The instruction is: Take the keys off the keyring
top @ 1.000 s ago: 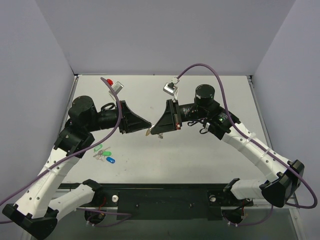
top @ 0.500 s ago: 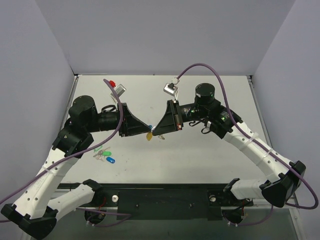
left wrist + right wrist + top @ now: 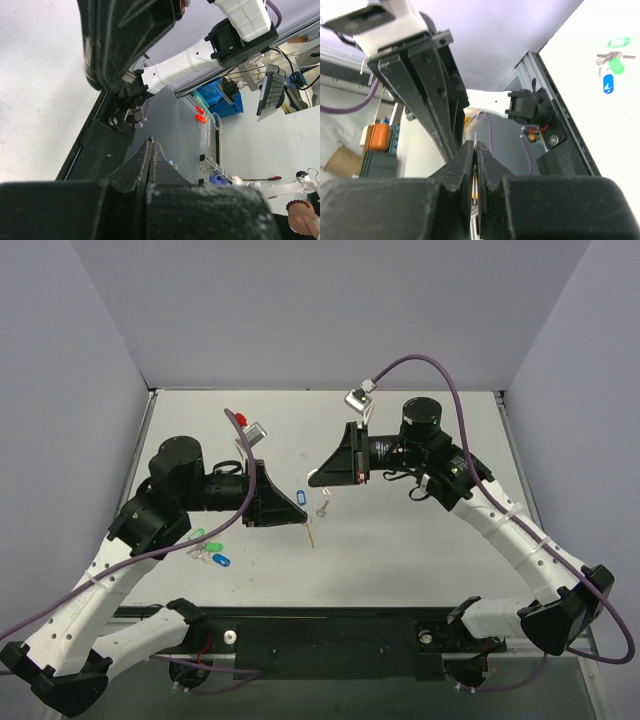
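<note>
Judged mid-separation, the left pincer (image 3: 298,513) and right pincer (image 3: 313,481) are pressed shut and apart, their hold unclear, with the yellow keyring (image 3: 311,536) just below the left's tip near a silver key (image 3: 322,508), so a regrasp probably comes next.

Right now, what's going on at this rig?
The left gripper and right gripper face each other over mid-table, tips apart, jaws looking shut. Between them show a blue tag, a key and the yellow keyring, the key apart from the keyring. Can't tell whether either gripper holds one. More tags lie near the left arm.
</note>
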Motion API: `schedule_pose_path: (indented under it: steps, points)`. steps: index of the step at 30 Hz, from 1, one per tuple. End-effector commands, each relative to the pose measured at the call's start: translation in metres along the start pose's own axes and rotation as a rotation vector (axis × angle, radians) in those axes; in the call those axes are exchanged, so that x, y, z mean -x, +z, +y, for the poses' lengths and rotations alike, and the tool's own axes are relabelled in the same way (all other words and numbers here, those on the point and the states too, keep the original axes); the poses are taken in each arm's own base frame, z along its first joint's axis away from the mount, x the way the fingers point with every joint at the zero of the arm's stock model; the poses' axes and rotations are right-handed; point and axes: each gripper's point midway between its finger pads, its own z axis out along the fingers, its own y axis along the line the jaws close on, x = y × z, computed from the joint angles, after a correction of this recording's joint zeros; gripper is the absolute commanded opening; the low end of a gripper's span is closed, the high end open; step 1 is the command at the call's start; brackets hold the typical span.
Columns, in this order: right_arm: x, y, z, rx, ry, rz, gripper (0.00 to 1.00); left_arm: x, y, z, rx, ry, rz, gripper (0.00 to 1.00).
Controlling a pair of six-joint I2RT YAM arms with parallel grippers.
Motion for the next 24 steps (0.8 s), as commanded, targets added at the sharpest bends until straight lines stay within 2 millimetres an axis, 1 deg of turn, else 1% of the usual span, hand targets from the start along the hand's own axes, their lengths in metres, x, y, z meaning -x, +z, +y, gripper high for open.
schedule_pose_path:
  steps: [1, 2, 4, 6, 7, 8, 9, 10, 11, 12, 13, 14, 15, 18, 21, 22, 23, 24]
  points:
    - [0.039, -0.016, 0.017, -0.018, -0.108, -0.164, 0.00, 0.004, -0.004, -0.016, -0.029, 0.055, -0.005, 0.00]
    - [0.047, -0.021, 0.016, -0.044, -0.111, -0.210, 0.00, 0.004, -0.004, -0.013, -0.020, 0.052, -0.007, 0.00]
    - [0.061, -0.033, 0.003, -0.119, -0.093, -0.295, 0.00, 0.003, -0.004, -0.010, -0.006, 0.050, -0.011, 0.00]
    - [0.072, -0.049, -0.018, -0.214, -0.064, -0.372, 0.00, 0.005, -0.003, -0.004, 0.026, 0.043, -0.022, 0.00]
    - [0.073, -0.057, -0.035, -0.273, -0.032, -0.388, 0.00, 0.005, -0.004, -0.001, 0.043, 0.045, -0.030, 0.00]
    - [0.070, -0.064, -0.051, -0.339, 0.007, -0.403, 0.00, 0.006, -0.003, 0.008, 0.089, 0.037, -0.042, 0.00]
    - [0.071, -0.071, -0.060, -0.381, 0.010, -0.422, 0.00, 0.008, -0.003, 0.015, 0.125, 0.032, -0.053, 0.00]
    - [0.064, -0.079, -0.078, -0.460, 0.057, -0.423, 0.00, 0.009, -0.005, 0.031, 0.207, 0.015, -0.068, 0.00]
    - [0.066, -0.087, -0.090, -0.525, 0.050, -0.445, 0.00, 0.006, -0.007, 0.041, 0.257, -0.003, -0.068, 0.00]
    - [0.055, -0.094, -0.104, -0.593, 0.087, -0.426, 0.00, 0.008, -0.009, 0.053, 0.315, -0.004, -0.087, 0.00]
    - [0.055, -0.101, -0.114, -0.649, 0.087, -0.441, 0.00, 0.008, -0.009, 0.061, 0.351, -0.015, -0.089, 0.00]
    - [0.045, -0.105, -0.123, -0.685, 0.114, -0.425, 0.00, 0.008, -0.011, 0.072, 0.399, -0.024, -0.104, 0.00]
    - [0.043, -0.109, -0.128, -0.710, 0.124, -0.428, 0.00, 0.007, -0.011, 0.077, 0.422, -0.039, -0.100, 0.00]
    - [0.026, -0.115, -0.147, -0.766, 0.180, -0.410, 0.00, 0.007, -0.015, 0.102, 0.531, -0.067, -0.130, 0.00]
    - [0.017, -0.122, -0.157, -0.814, 0.202, -0.414, 0.00, 0.007, -0.023, 0.128, 0.650, -0.108, -0.177, 0.00]
    - [0.009, -0.123, -0.162, -0.831, 0.219, -0.404, 0.00, 0.002, -0.024, 0.138, 0.679, -0.125, -0.177, 0.00]
    - [0.009, -0.125, -0.163, -0.840, 0.219, -0.413, 0.00, -0.003, -0.025, 0.148, 0.704, -0.148, -0.187, 0.00]
    - [0.004, -0.126, -0.165, -0.847, 0.227, -0.406, 0.00, -0.004, -0.025, 0.152, 0.713, -0.158, -0.195, 0.00]
